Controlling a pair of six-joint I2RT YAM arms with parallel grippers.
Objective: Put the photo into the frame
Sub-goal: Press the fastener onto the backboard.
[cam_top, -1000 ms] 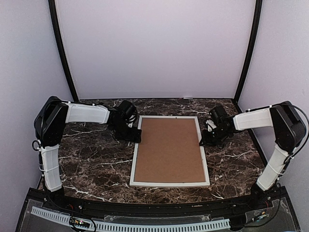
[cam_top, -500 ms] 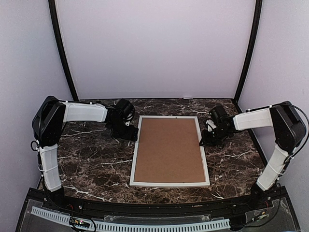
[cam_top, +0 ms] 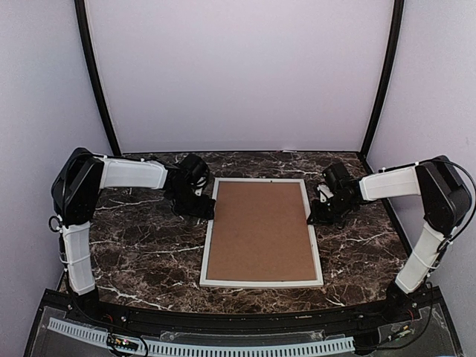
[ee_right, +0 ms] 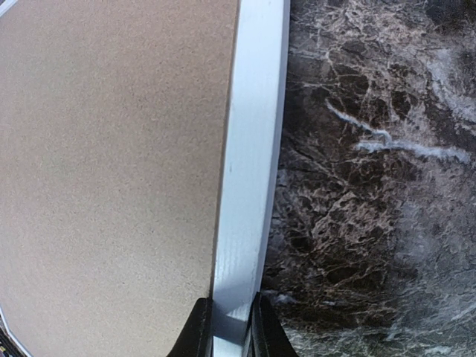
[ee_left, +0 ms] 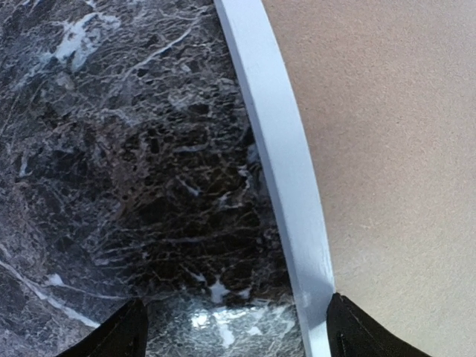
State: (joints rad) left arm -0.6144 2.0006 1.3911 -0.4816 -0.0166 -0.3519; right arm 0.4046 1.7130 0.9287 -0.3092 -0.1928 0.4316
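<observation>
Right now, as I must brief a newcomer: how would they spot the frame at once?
Look at the dark marble table, at its middle. The frame lies flat there. Its thin white border around a brown board sets it apart from the dark stone around it.

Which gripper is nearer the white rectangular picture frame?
Right. The right gripper pinches the right border of the white rectangular picture frame; the left gripper hangs open astride its left border.
</observation>
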